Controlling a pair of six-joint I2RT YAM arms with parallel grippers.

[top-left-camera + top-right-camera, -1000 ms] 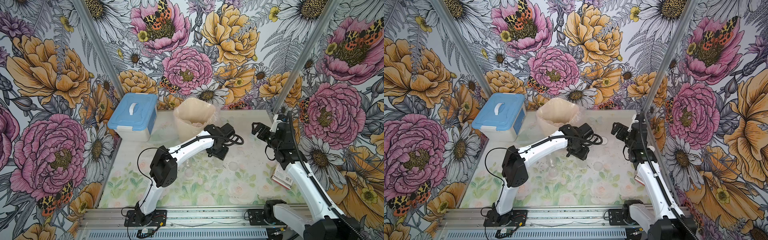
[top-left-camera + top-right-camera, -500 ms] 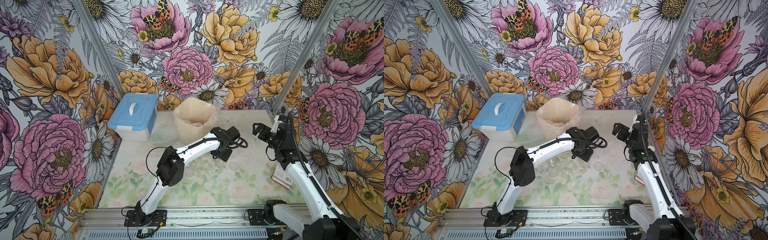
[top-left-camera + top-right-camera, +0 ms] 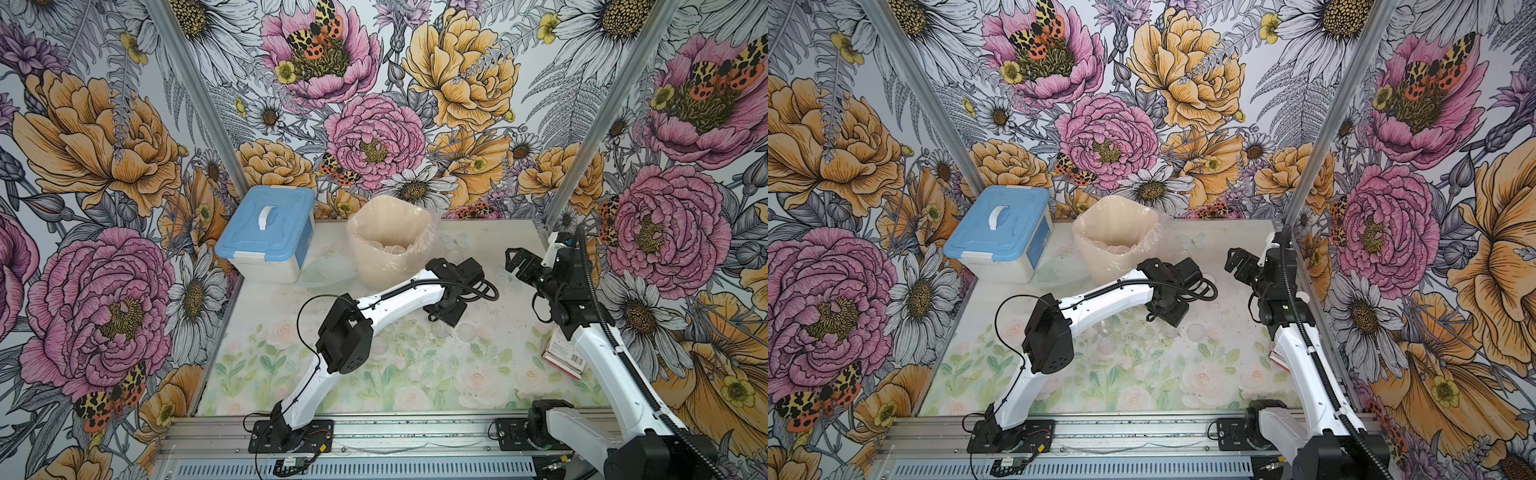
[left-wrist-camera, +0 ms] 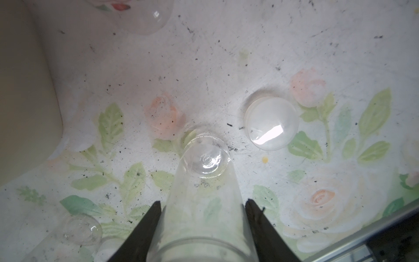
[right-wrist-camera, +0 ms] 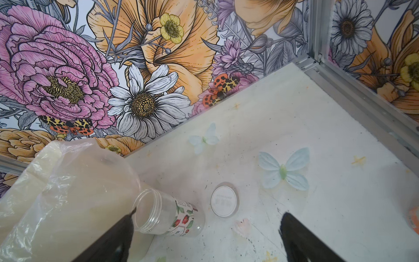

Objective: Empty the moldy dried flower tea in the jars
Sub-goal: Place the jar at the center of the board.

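My left gripper point(image 4: 203, 205) is shut on a clear, empty, lidless jar point(image 4: 204, 181), a finger against each side wall. The jar's base points down at the tabletop beside a round translucent lid point(image 4: 271, 123). In both top views that gripper point(image 3: 446, 316) point(image 3: 1169, 316) hangs low, right of the bin. My right gripper point(image 5: 207, 223) point(image 3: 513, 257) stands open above a labelled jar point(image 5: 167, 215), which lies empty on its side by its lid point(image 5: 224, 202). Two more clear jars point(image 4: 81, 229) point(image 4: 145, 15) lie on the table. The moldy dried flower tea is out of view.
A cream bin lined with a plastic bag point(image 3: 390, 245) point(image 5: 68, 192) stands at the back. A box with a blue lid point(image 3: 266, 232) sits left of it. A red-and-white carton point(image 3: 561, 353) lies by the right wall. Dark specks are scattered over the table point(image 4: 226, 68).
My left arm has reached a little further right and lower, away from the bin, with the jar held. The right arm has not moved.
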